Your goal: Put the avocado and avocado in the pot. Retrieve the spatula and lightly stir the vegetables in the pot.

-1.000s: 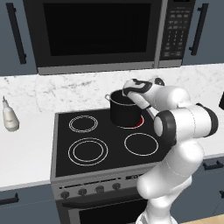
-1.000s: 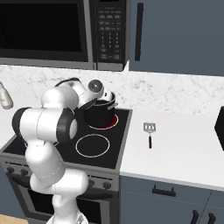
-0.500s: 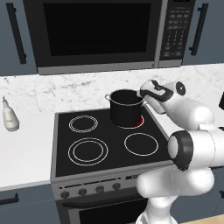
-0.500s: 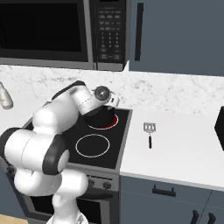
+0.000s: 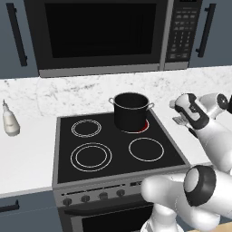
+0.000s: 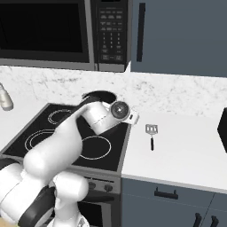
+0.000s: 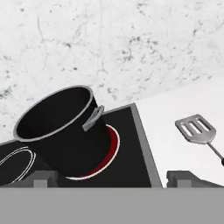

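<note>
The dark pot (image 5: 130, 111) stands on the stove's back right burner, which glows red; in the hand view the pot (image 7: 61, 127) is at the left and its inside looks dark. The avocados are hidden or out of view. A grey spatula (image 6: 151, 134) with a slotted head lies flat on the white counter right of the stove, and the spatula (image 7: 199, 131) sits at the right of the hand view. My gripper (image 7: 111, 179) is open with nothing between its fingertips (image 7: 41, 177). The gripper (image 5: 177, 112) hovers over the stove's right edge, between pot and spatula.
A black stove top (image 5: 149, 163) has three other unlit burners. A microwave (image 5: 99, 36) hangs above it. A small bottle (image 5: 10, 120) stands on the left counter. A dark appliance (image 6: 223, 128) sits at the right counter's edge. The marble backsplash is close behind the pot.
The arm has swung right, from above the pot to the stove's right edge. The jaws stay wide apart.
</note>
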### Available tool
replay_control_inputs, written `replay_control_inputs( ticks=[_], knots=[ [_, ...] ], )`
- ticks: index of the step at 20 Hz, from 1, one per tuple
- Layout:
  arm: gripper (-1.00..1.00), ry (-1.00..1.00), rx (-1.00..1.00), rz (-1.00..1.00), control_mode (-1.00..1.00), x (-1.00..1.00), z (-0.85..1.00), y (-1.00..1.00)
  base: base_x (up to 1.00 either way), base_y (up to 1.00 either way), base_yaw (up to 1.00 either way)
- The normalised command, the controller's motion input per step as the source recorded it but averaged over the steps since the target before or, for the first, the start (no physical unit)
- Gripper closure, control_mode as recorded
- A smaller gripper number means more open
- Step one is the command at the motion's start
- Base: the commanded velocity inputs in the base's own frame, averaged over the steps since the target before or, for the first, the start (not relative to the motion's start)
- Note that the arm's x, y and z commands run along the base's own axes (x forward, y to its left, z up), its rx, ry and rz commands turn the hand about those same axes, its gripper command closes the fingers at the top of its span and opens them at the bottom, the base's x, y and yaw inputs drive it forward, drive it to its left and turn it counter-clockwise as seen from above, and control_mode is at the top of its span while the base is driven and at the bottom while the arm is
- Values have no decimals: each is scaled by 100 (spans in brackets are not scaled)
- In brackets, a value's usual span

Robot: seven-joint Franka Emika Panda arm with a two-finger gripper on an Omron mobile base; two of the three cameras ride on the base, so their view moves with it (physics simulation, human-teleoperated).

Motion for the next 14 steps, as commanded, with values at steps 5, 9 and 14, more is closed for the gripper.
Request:
replay_control_inputs(
  ticks=[5,9,14],
  knots=[
    [-100,36,-3,-7,-100,-8,-41,-100,0,0,0],
    [-100,30,-3,-1,-100,0,-69,-96,0,0,0],
    [-100,17,0,0,-100,0,-90,-57,0,0,0]
  ],
)
